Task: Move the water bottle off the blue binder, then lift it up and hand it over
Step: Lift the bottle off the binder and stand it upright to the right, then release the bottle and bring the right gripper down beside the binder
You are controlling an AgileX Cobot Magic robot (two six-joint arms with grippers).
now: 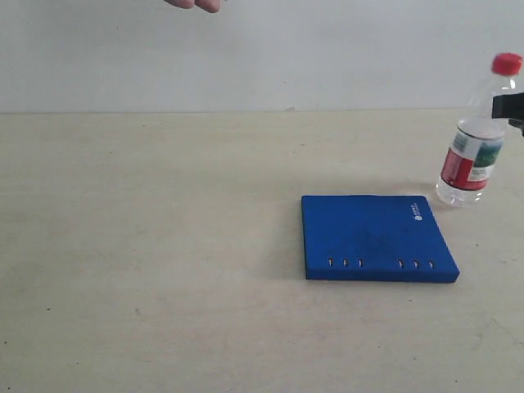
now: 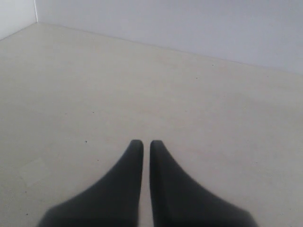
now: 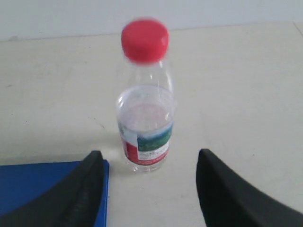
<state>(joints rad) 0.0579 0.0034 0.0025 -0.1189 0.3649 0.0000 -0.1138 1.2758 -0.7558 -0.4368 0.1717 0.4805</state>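
Pale beige tabletop (image 1: pixel 164 246) against a white wall is carrying two items: the blue binder (image 1: pixel 377 237), lying flat, its small white logo too small to read, and the water bottle (image 1: pixel 475 147), standing upright on the table just beside the binder's far right corner, its red, white and green label unreadable. Right gripper (image 3: pixel 150 152) is holding its jaws wide apart, facing the bottle and clear of its sides. Left gripper (image 2: pixel 143 142) is hovering over bare table, jaws pressed together and empty.

Left hand (image 2: pixel 142 143) closed, right hand (image 3: pixel 150 152) spread
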